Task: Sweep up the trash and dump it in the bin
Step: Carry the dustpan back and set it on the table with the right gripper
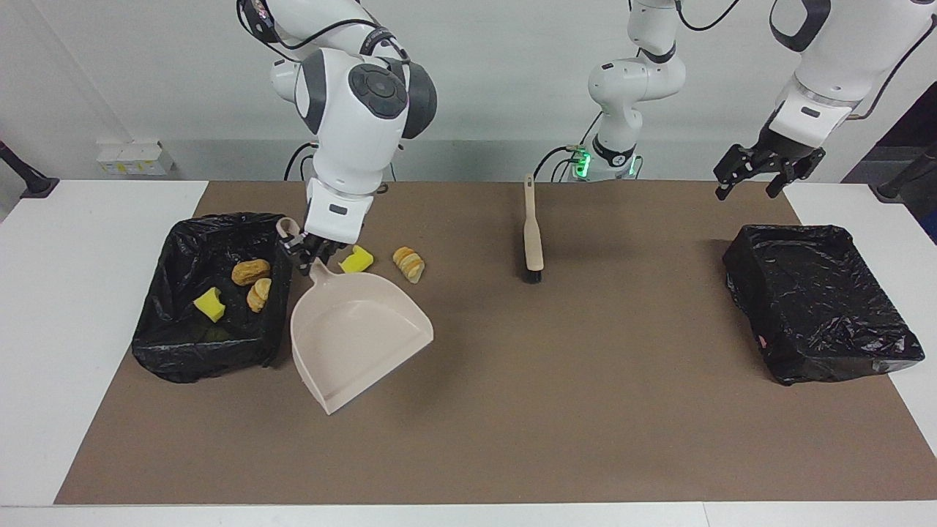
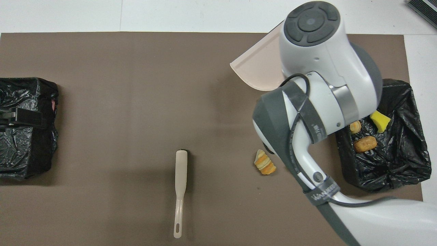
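Note:
My right gripper [image 1: 311,256] is shut on the handle of the beige dustpan [image 1: 359,329], which is held empty in the air near the black-bagged bin [image 1: 183,351] at the right arm's end, mouth pointing away from the robots. In the bin lie a yellow sponge chunk [image 1: 210,304] and two bread pieces [image 1: 251,271] [image 1: 258,294]. Another yellow sponge chunk [image 1: 356,260] and a croissant piece [image 1: 408,263] lie on the mat next to the gripper. In the overhead view the arm hides the gripper; the dustpan [image 2: 259,68], croissant [image 2: 264,163] and bin [image 2: 392,171] show. My left gripper [image 1: 758,172] waits open, raised.
The beige brush [image 1: 532,234] lies on the brown mat near the middle, bristles away from the robots; it also shows in the overhead view [image 2: 180,191]. A second black-bagged bin [image 1: 820,307] stands at the left arm's end. White table borders the mat.

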